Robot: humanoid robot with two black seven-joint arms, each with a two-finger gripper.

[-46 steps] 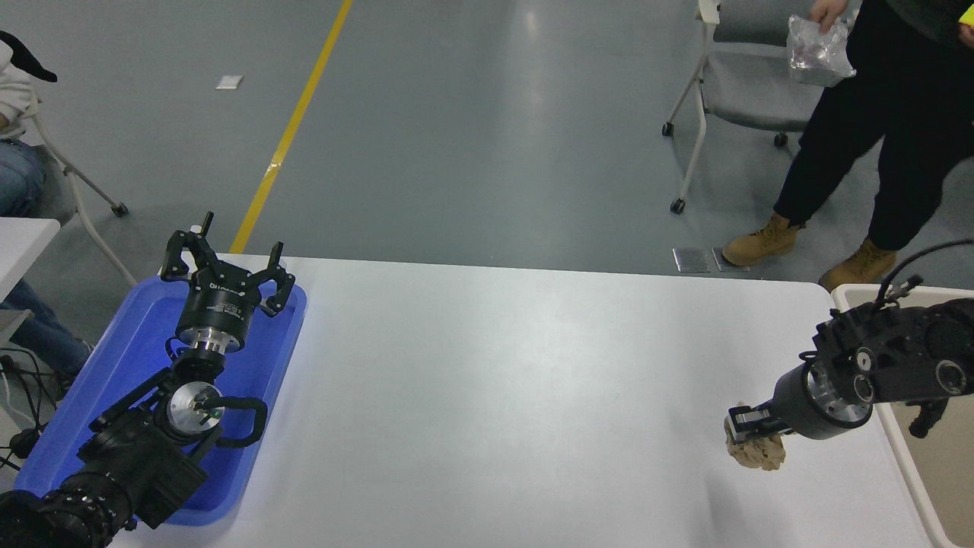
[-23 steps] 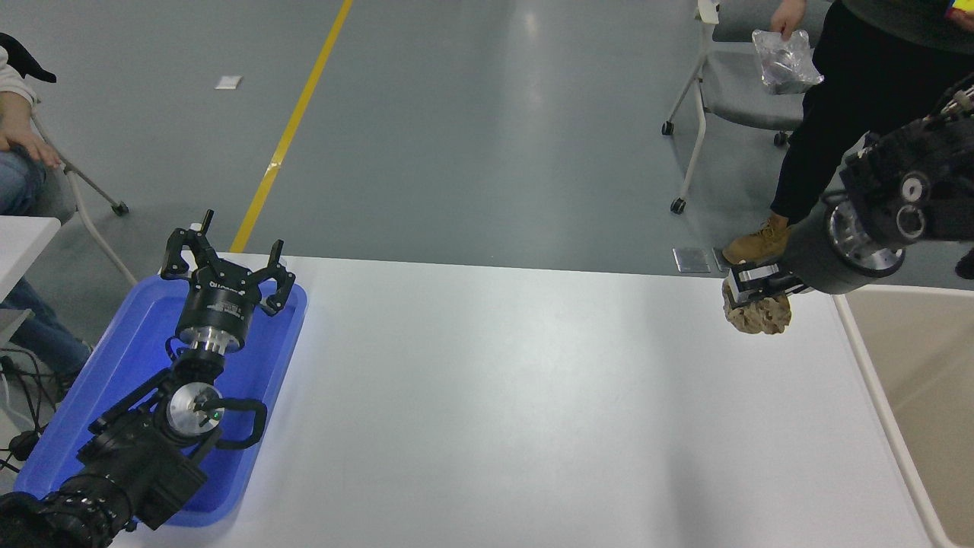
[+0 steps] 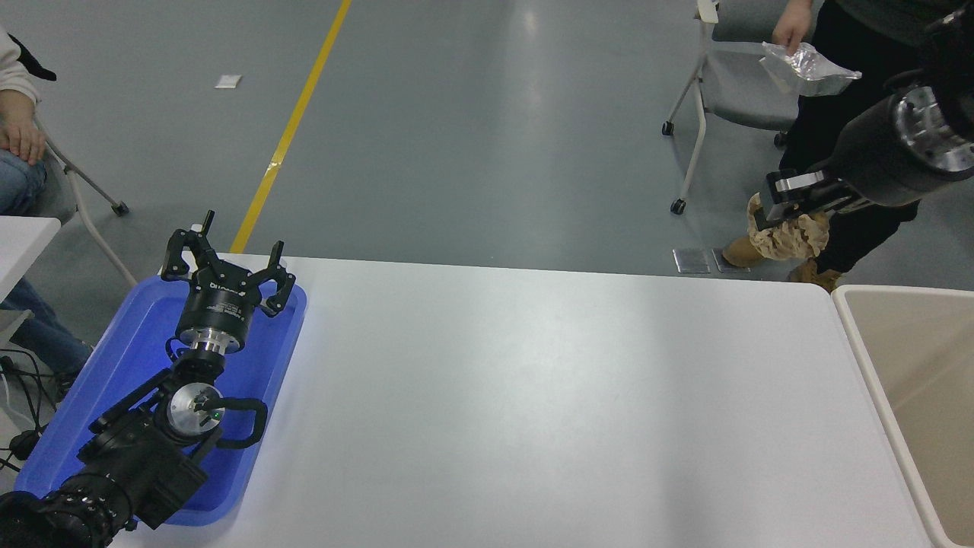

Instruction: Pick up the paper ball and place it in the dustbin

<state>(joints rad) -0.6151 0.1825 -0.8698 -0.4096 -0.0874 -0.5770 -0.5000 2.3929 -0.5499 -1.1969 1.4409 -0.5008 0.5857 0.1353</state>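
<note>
Wrinkled paper ball (image 3: 787, 236), smooth-walled dustbin (image 3: 924, 358)

Bright, even overhead light fills the scene; a pale sheen runs across the white desk (image 3: 533, 396) and the grey floor (image 3: 487, 114). Shadows stay faint and soft-edged. Focus holds sharp throughout, with slight wide-angle stretch toward the corners.

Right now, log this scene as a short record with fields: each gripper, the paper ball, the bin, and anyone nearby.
right gripper: shut on the paper ball, raised high above the table's far right corner
paper ball: tan, crumpled, off the table
dustbin: beige, at the table's right edge, not yet under the ball
left gripper: open, parked over the blue tray
person: standing beyond the table, holding a clear plastic bag
</note>
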